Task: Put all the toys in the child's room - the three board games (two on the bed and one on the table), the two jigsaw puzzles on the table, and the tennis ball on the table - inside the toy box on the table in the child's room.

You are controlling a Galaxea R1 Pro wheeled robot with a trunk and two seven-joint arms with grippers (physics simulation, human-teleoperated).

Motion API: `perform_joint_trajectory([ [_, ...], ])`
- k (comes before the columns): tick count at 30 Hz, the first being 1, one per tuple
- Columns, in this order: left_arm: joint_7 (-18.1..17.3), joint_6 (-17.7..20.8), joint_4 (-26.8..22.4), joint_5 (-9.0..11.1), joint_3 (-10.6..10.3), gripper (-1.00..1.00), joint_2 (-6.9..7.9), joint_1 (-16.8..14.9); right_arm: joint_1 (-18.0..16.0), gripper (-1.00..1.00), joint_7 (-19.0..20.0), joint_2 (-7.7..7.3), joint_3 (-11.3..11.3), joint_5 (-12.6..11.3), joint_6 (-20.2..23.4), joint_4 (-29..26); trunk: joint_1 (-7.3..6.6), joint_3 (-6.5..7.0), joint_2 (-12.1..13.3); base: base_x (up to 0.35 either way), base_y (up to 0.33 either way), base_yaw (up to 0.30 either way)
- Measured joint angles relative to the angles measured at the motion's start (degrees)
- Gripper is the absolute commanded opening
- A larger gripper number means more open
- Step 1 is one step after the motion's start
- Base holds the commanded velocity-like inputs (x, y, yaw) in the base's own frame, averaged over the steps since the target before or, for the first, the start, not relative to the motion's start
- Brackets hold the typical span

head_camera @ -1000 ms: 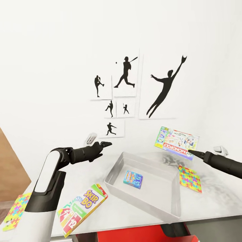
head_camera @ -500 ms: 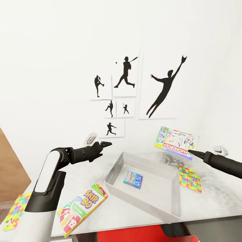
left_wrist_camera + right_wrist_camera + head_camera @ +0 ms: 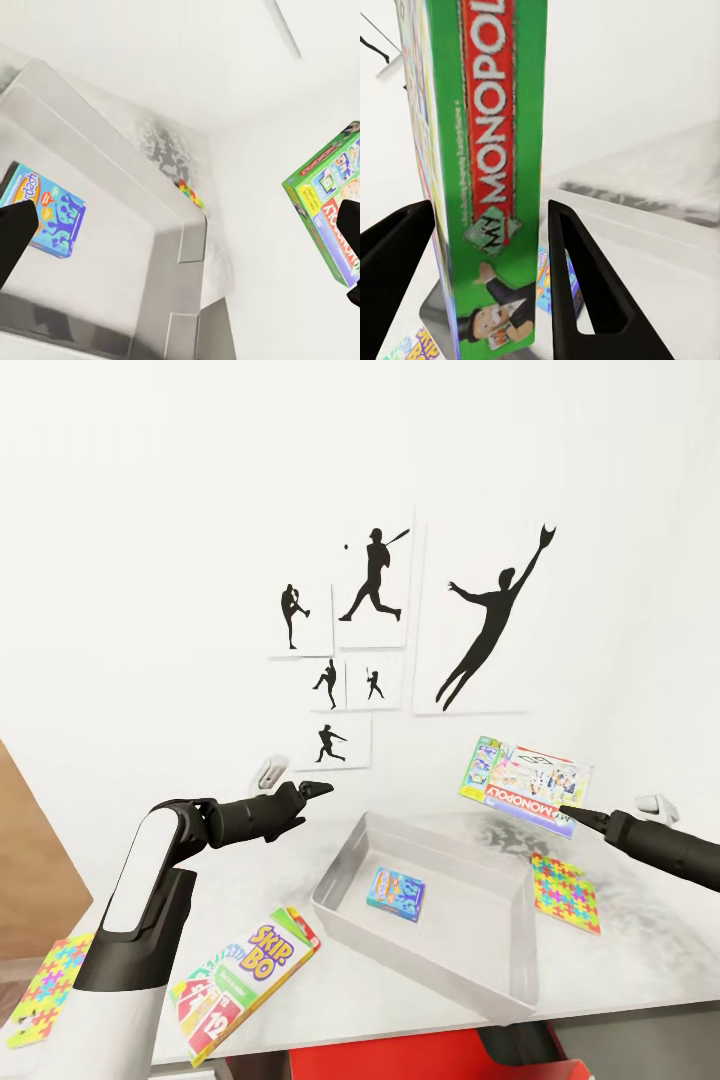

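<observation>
Nothing moved — "MONOPOLY" box (image 3: 525,784) between right jaws, gripped or not unclear; left jaws open — "SKIP-BO" box (image 3: 245,980) tabled.

- The table (image 3: 420,1000) is a long pale grey-white top with a mottled surface, and its far edge meets the white wall.
- The toy box (image 3: 505,980), a shallow light grey bin, stands near the middle of the table.
- The Skip-Bo box (image 3: 245,980) lies flat at the near left, close to the near edge.
- One colourful jigsaw puzzle (image 3: 565,892) lies flat just to the right of the toy box.
- Another jigsaw puzzle (image 3: 45,988) lies at the far left end.
</observation>
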Motion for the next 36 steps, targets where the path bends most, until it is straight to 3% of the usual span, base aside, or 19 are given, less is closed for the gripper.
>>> perform_joint_trajectory([
  [9, -0.02, 0.14, 0.02, 0.01, 0.25, 1.00, 0.06, 0.00, -0.13, -1.00, 0.09, -0.15, -0.10, 0.03, -0.01, 0.17, 0.00, 0.00, 0.00, 0.000, 0.000, 0.000],
  [14, -1.63, 0.79, 0.41, 0.41, 0.79, 1.00, 0.08, -0.06, 0.57, -1.00, 1.22, -1.19, 1.12, -1.54, 0.01, 0.51, 0.00, 0.00, 0.00, 0.000, 0.000, 0.000],
  [28, -6.13, 1.24, 0.72, 0.60, 1.11, 1.00, 0.22, -0.02, 1.10, -1.00, 2.00, -1.85, 2.90, -6.07, 0.02, 0.71, 0.00, 0.00, 0.00, 0.000, 0.000, 0.000],
  [29, -8.03, 1.24, 0.73, 0.63, 1.12, 1.00, 0.23, 0.00, 1.11, -1.00, 2.12, -1.87, 2.96, -9.64, -0.02, 0.72, 0.00, 0.00, 0.01, 0.000, 0.000, 0.000],
  [30, -8.20, 1.26, 0.74, 0.59, 1.13, 1.00, 0.23, 0.01, 1.11, -1.00, 2.10, -1.87, 3.01, -11.35, 0.04, 0.69, 0.00, 0.00, -0.01, 0.000, 0.000, 0.000],
  [32, -8.35, 1.28, 0.77, 0.58, 1.14, 1.00, 0.24, 0.04, 1.14, -1.00, 2.06, -1.90, 3.09, -9.54, -0.10, 0.74, 0.00, 0.00, 0.01, 0.000, 0.000, 0.000],
  [36, -8.48, 1.32, 0.81, 0.58, 1.14, 1.00, 0.24, 0.06, 1.15, -1.00, 2.09, -1.91, 3.33, -10.17, 0.00, 0.72, 0.00, 0.00, 0.00, 0.000, 0.000, 0.000],
])
